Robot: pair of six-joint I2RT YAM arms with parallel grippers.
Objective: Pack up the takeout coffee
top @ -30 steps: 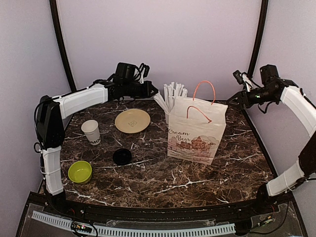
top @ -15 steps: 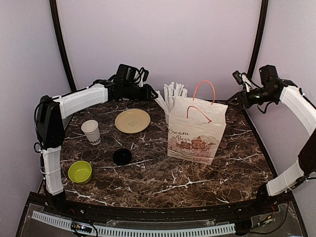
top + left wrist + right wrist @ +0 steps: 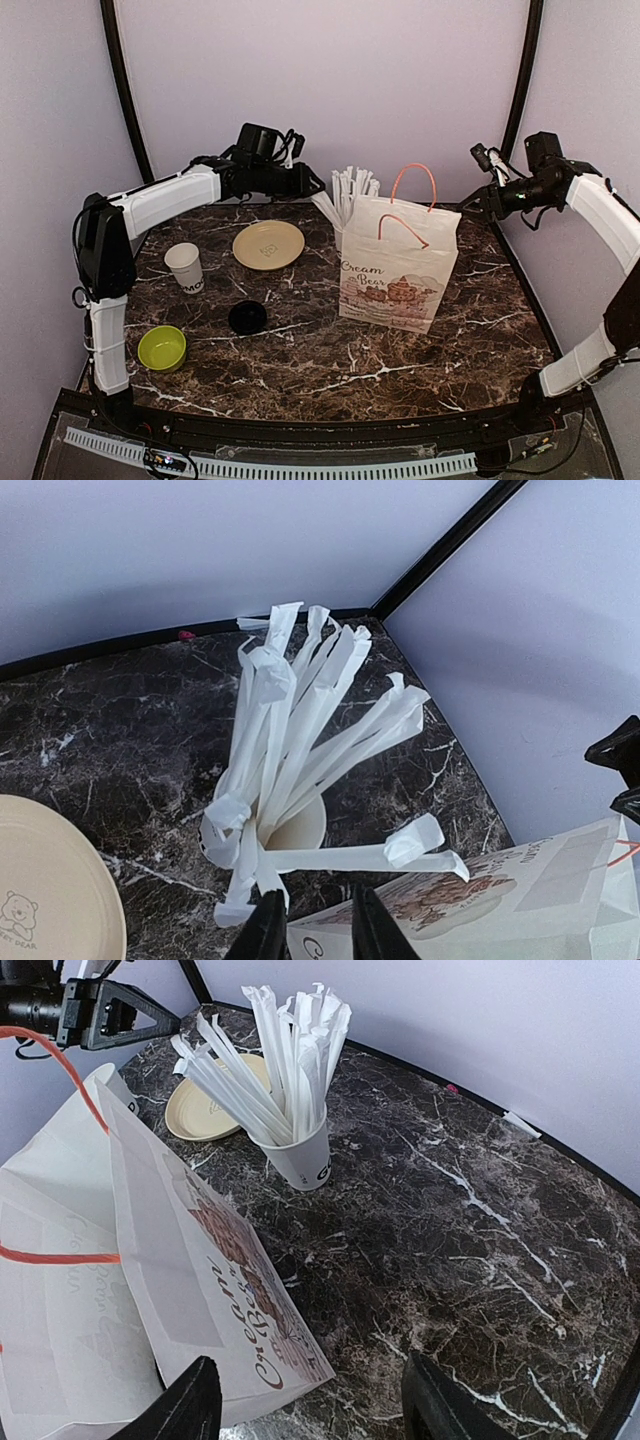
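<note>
Currently, the bag hides its inside; the coffee cannot be located in any view. Left fingers, slightly parted and empty, hang near the straw cup; right fingers, spread wide and empty, hang beside the bag. Lidless cup, lid, plate and bowl stand left on the tabletop. Bag print: "Cream Bear".

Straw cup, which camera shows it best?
Right wrist: the straw cup stands unobstructed, side wall and straws visible. Left wrist looks down into its mouth, wall mostly hidden by the straws. Top external shows only straws and a strip of the cup behind the paper bag.
</note>
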